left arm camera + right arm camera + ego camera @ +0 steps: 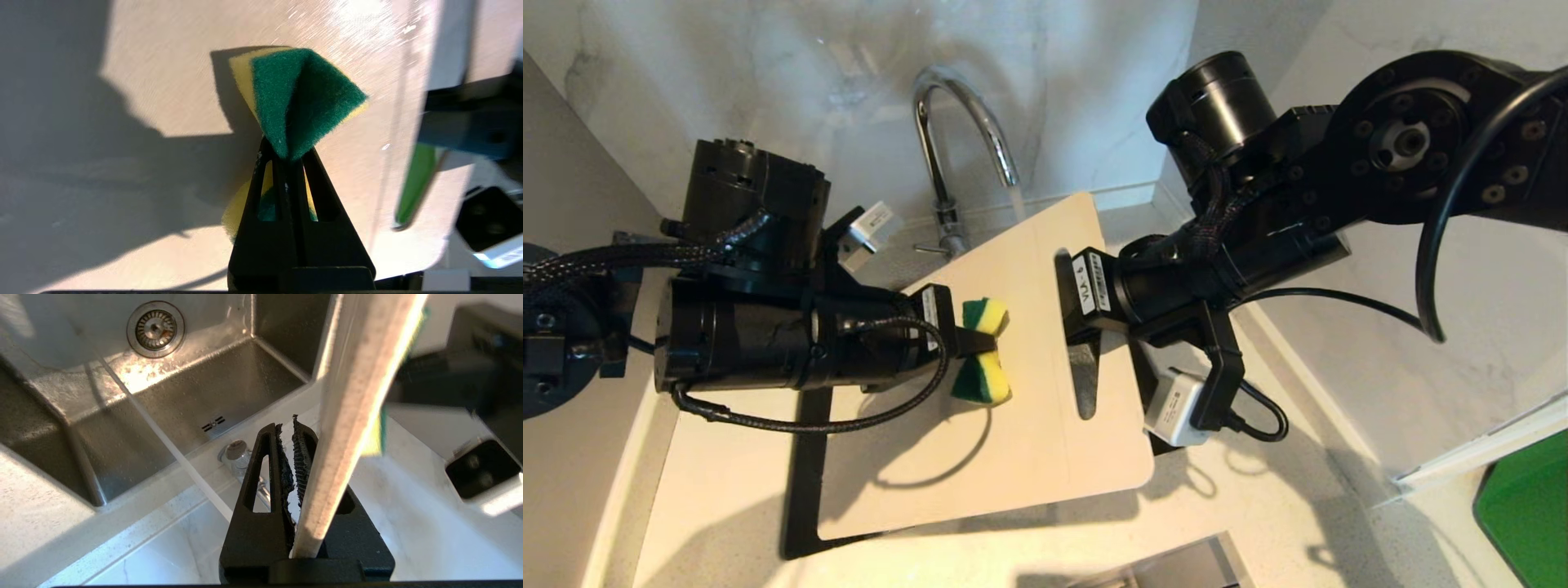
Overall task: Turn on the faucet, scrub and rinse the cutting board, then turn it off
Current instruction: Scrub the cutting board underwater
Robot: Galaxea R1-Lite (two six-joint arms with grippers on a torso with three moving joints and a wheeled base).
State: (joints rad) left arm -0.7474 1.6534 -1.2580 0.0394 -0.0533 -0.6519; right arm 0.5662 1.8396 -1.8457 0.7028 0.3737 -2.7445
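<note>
Cutting board (pixel 1013 408) edge clamped in right gripper (pixel 293 457) jaws.

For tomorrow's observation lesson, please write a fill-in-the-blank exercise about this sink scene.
1. The left gripper pinches a green-and-yellow ____.
2. The right gripper holds the cream plastic cutting board by its ____ hole.
3. The chrome gooseneck faucet is turned ____.

Missing words: sponge; handle; on
</note>
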